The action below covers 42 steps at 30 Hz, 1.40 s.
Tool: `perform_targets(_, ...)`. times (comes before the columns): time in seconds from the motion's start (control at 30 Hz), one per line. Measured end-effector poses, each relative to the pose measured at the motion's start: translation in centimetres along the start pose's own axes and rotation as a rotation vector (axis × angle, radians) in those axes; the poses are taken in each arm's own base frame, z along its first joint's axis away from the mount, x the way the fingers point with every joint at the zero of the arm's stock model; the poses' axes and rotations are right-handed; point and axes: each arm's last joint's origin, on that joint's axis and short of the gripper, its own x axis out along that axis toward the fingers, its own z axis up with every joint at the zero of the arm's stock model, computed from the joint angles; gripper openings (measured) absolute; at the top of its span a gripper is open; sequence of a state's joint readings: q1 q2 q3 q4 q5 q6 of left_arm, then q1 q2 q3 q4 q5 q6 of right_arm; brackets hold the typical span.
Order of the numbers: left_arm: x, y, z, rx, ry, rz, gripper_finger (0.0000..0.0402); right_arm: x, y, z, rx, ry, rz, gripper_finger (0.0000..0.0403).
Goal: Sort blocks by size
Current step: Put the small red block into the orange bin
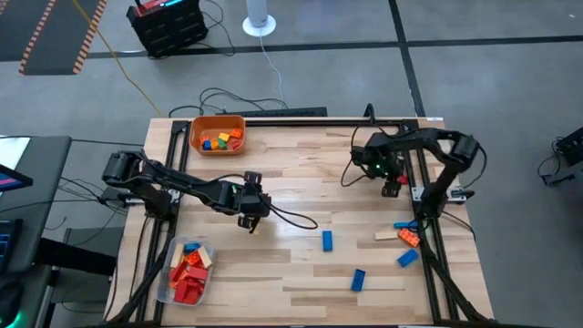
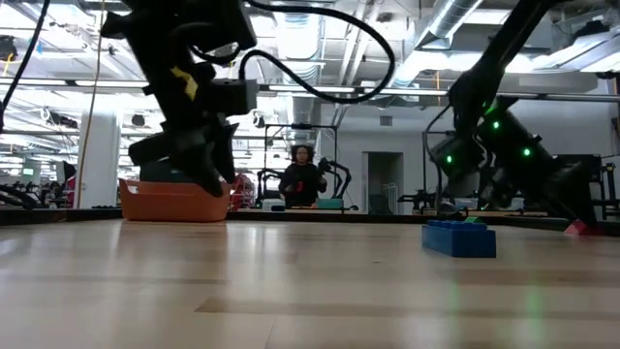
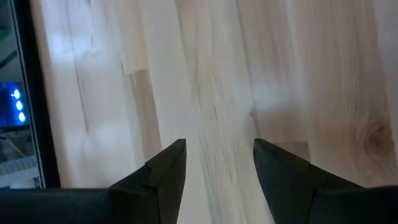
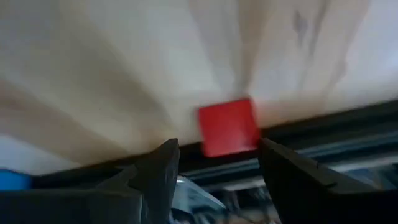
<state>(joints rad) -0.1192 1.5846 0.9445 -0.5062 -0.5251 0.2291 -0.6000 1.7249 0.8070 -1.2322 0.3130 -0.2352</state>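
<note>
A: Counting from the near edge of the table (image 1: 301, 273): the clear tub (image 1: 187, 271) at the near-left corner has a pile of mostly red and orange blocks plus a blue and two tan ones, too jumbled for an exact number. Loose on the wood I get two blue blocks in the middle, one (image 1: 358, 280) nearer and one (image 1: 327, 240) a bit further back.

B: And over on the right?

A: A small cluster (image 1: 405, 239) by the right rail: two blue, one tan, one orange. Then a red cube (image 4: 228, 126) right at the table's edge against the rail, with the right claw (image 4: 217, 165) hovering just over it, fingers spread, nothing gripped.

B: Left arm?

A: The left claw (image 3: 219, 163) sits over bare wood mid-table, left of centre, fingers apart and holding nothing.

B: Far side?

A: The orange bin (image 1: 217, 134) at the far-left corner, with roughly six small blocks: green, yellow, orange, blue. From the low view there's a person (image 2: 302, 177) way back in the room. No readable writing or brands anywhere.
</note>
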Motion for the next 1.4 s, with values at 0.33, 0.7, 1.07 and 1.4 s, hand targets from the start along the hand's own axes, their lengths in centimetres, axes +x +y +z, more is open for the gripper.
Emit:
perform_targets(0.33, -2.1, 0.7, -2.2, -0.112, -0.064, 0.012, 0.0181, 2.4, -0.6, 1.7, -0.086, 0.144, -0.037, 0.0255)
perform_targets(0.7, -4.8, 2.0, -3.6, -0.223, -0.157, 0.026, 0.0181, 3.1, -0.4, 2.8, -0.094, 0.175, -0.015, 0.0157)
perform_targets(1.07, -4.9, 2.1, -3.7, -0.223, -0.151, 0.042, 0.0181, -5.2, -0.3, 2.9, -0.036, -0.313, 0.038, 0.0157)
perform_targets(1.4, -5.8, 2.0, -3.9, -0.286, -0.15, 0.118, 0.0181, -13.8, -0.3, 6.5, -0.112, -1.016, 0.213, 0.0157)
